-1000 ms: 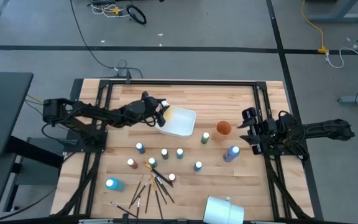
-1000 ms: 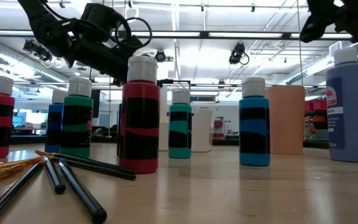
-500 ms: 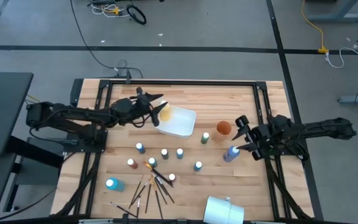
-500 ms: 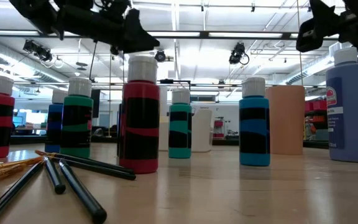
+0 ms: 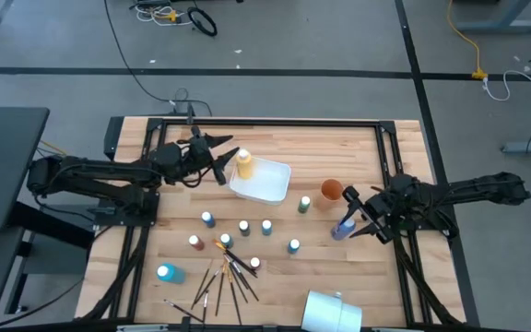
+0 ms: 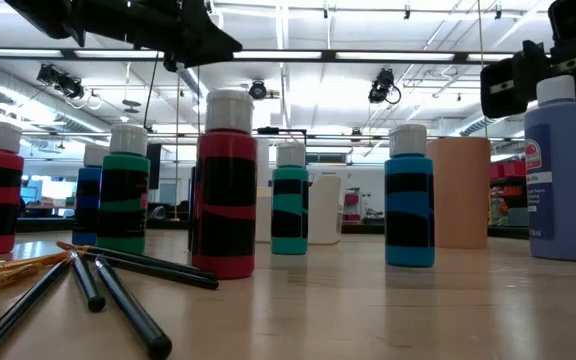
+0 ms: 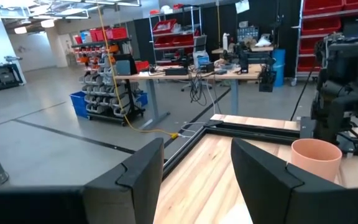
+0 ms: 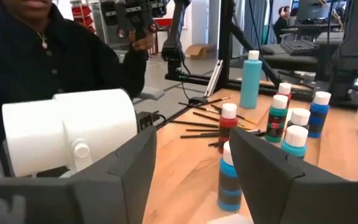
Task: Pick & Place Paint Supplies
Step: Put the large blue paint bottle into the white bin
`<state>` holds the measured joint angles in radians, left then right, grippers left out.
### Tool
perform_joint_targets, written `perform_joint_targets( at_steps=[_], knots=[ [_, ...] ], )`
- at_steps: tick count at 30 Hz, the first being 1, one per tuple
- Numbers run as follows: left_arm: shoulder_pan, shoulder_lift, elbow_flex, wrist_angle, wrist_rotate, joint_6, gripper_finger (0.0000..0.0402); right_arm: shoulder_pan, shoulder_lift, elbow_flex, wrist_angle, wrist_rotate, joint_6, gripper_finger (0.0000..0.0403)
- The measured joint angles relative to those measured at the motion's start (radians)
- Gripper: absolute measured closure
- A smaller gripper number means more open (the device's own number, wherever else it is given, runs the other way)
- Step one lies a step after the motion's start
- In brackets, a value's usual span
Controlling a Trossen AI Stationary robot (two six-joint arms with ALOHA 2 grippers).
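My left gripper [image 5: 223, 159] [image 7: 194, 180] is open and hangs just left of a yellow bottle [image 5: 243, 164] that stands in the far left corner of the white tray [image 5: 267, 184]. My right gripper [image 5: 351, 213] [image 8: 191, 180] is open, its fingers either side of the white cap [image 8: 229, 219] of a tall blue-purple bottle [image 5: 342, 228] [image 6: 565, 170]; I see no touch. Several small bottles [image 5: 244, 227] [image 6: 226, 190] stand mid-table. Dark-tipped brushes [image 5: 224, 275] [image 6: 98, 285] lie on the near part of the table.
An orange cup [image 5: 331, 191] [image 7: 316, 158] stands between the tray and my right gripper. A teal bottle [image 5: 166, 273] stands near the left edge. A white roll [image 5: 333, 312] [image 8: 67, 130] sits at the near edge, where a person in black [image 8: 55, 56] stands.
My left gripper has drawn back from over the tray toward the table's left and far side; the yellow bottle stays standing in the tray. My right gripper has moved left and toward the near edge, coming down over the blue-purple bottle's cap.
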<state>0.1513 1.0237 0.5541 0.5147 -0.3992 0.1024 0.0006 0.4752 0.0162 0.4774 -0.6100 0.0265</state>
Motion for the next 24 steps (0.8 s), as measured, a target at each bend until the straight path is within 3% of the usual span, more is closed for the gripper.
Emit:
perform_joint_targets(
  at_steps=[10,24],
  knots=[
    [0.0,0.005,0.0,-0.001,0.0,0.017,0.0203,0.0,0.001,0.0,0.014,0.104,-0.024,0.0208],
    [0.0,0.005,0.0,-0.001,0.0,0.026,0.0203,0.0,0.013,0.0,-0.103,0.106,-0.036,0.0206]
  ],
)
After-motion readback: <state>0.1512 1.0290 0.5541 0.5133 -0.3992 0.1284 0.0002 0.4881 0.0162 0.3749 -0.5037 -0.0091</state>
